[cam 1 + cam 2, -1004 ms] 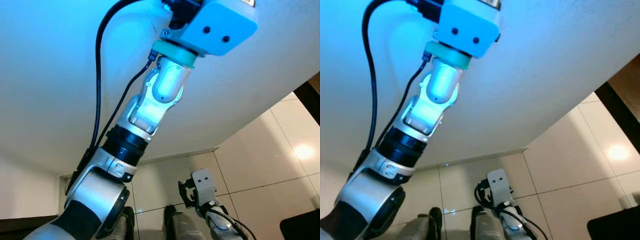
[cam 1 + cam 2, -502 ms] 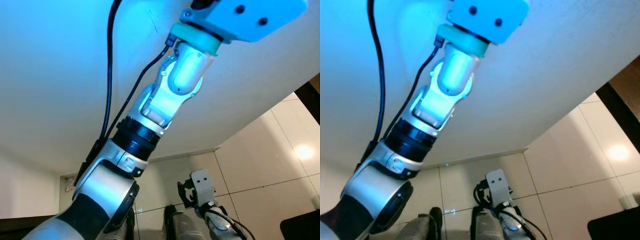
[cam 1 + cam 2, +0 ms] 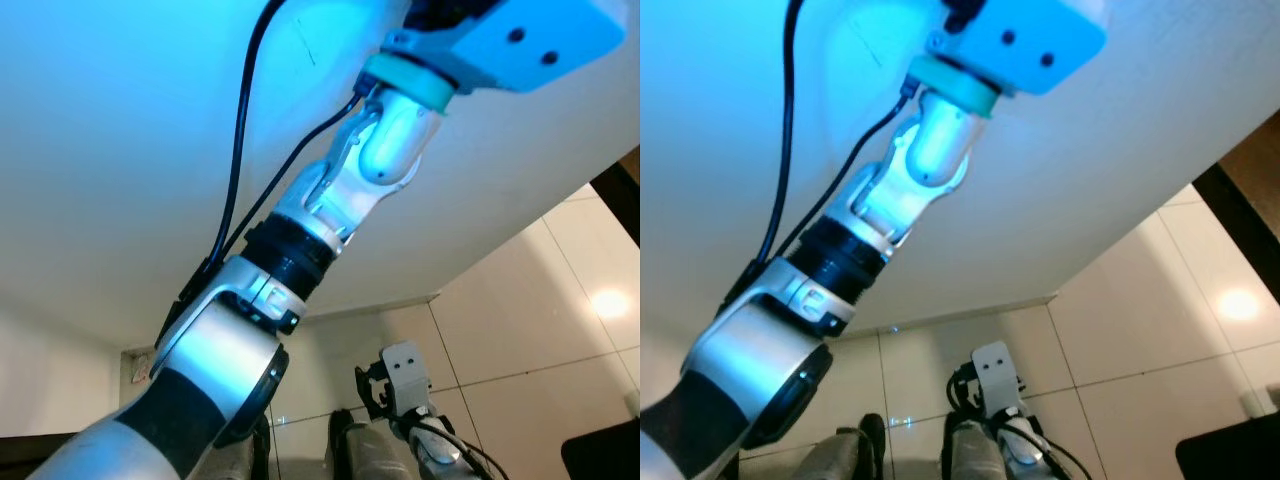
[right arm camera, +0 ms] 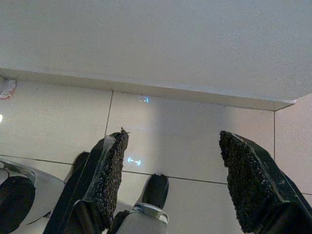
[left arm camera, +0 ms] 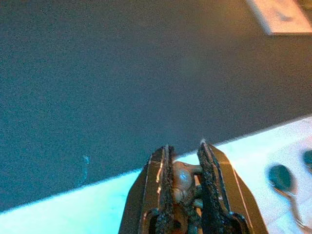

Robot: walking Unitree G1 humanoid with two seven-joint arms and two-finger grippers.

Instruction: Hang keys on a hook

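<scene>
The left gripper, raised high against the wall, has its 2 fingers clamped on the keys; hooks sit near. The right gripper hangs idle over the floor, fingers apart. The keys could miss a hook and drop if released early, since the grip hides the ring

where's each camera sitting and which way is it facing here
Left and right eye views: on the head, looking forward and down at a white wall and tiled floor; the raised left arm crosses the picture, the right arm hangs low.
Left wrist view: along the left tool, shut on a metal object that may be the keys, before a dark surface.
Right wrist view: along the open right tool, down at floor and skirting.
Shared: eye views and right wrist view show the tiled floor.
</scene>
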